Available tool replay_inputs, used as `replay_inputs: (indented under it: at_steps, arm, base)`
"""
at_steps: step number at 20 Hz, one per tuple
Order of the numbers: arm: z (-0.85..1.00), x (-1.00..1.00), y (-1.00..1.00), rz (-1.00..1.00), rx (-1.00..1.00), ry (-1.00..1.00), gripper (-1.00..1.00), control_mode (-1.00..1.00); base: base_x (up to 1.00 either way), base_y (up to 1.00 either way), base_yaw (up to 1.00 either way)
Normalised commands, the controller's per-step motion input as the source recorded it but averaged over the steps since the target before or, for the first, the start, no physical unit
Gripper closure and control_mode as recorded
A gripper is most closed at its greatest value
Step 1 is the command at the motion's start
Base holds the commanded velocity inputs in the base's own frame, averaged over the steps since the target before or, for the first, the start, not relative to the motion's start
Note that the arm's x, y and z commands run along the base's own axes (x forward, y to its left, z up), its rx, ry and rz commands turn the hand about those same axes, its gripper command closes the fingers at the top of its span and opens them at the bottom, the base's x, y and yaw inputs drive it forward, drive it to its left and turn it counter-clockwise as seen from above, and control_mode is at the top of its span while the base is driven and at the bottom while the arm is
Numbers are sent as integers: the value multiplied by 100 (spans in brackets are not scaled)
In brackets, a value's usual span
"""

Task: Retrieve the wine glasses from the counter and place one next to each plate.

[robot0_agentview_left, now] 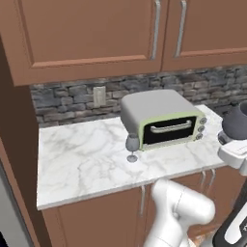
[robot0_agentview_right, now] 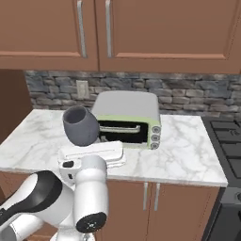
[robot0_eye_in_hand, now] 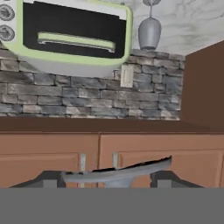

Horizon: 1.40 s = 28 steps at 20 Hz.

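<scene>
One grey-blue wine glass (robot0_agentview_left: 132, 147) stands upright on the marble counter (robot0_agentview_left: 82, 159), just in front of the oven's left corner; in the hand view this wine glass (robot0_eye_in_hand: 149, 31) hangs upside down at the top. My gripper (robot0_eye_in_hand: 107, 177) is raised in front of the counter, below the wall cabinets. It is shut on a second wine glass (robot0_agentview_right: 81, 124), whose flat foot (robot0_eye_in_hand: 118, 172) lies between the dark fingertips (robot0_eye_in_hand: 164, 176). Its dark rounded bowl (robot0_agentview_left: 236, 120) rises above the white hand. The plates are out of view.
A grey and pale-green toaster oven (robot0_agentview_left: 164, 118) sits at the back of the counter, below brown wall cabinets (robot0_agentview_left: 96, 34). A wall outlet (robot0_agentview_left: 99, 96) is set in the stone backsplash. A black stovetop (robot0_agentview_right: 228, 141) borders the counter on the right, a tall brown panel (robot0_agentview_left: 14, 159) on the left.
</scene>
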Motion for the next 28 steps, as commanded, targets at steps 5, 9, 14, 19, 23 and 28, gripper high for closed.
replay_inputs:
  at_steps: [5,9,14,19,23,28]
  arm:
    - [0,0,0,0,0,0,100,100]
    - [0,0,0,0,0,0,100,100]
    - [0,0,0,0,0,0,100,100]
    - [0,0,0,0,0,0,100,100]
    - [0,0,0,0,0,0,100,100]
    - [0,0,0,0,0,0,100,100]
  base:
    - [-4,-24,-87]
    - [0,0,-100]
    - [0,-1,-99]
    - [0,-34,-90]
    - [-14,-87,-62]
    - [-2,-95,-63]
